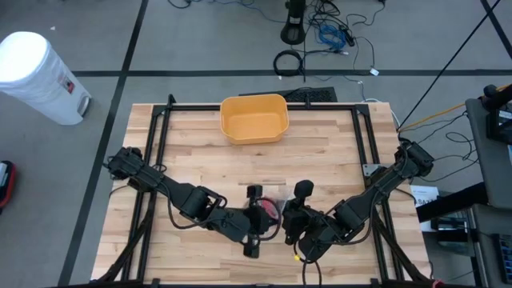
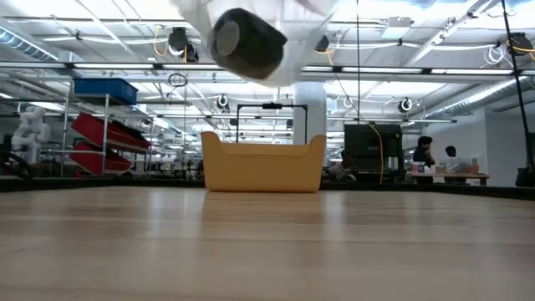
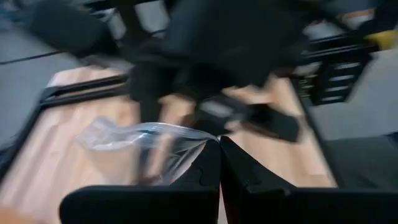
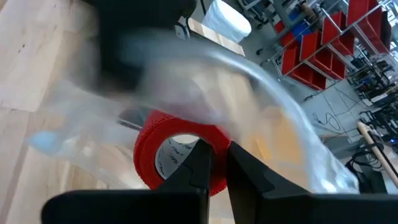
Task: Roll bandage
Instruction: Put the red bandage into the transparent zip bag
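Both claws on a bagged red roll!
Yellow bin point(image 1: 254, 120) upper centre sits empty; left claw point(image 3: 219, 163) pinches clear bag point(image 3: 146, 146), right claw point(image 4: 219, 163) clamps red bandage roll point(image 4: 177, 155) inside; print unreadable.

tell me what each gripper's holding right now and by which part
The right gripper is shut on the red bandage roll, pinching its wall at the rim. The left gripper is shut on an edge of the clear plastic bag.

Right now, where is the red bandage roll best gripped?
By its wall at the rim, one finger inside the hollow white core, one outside. The red bandage roll faces its open end toward the right hand, which is pinching it that way inside the clear plastic bag.
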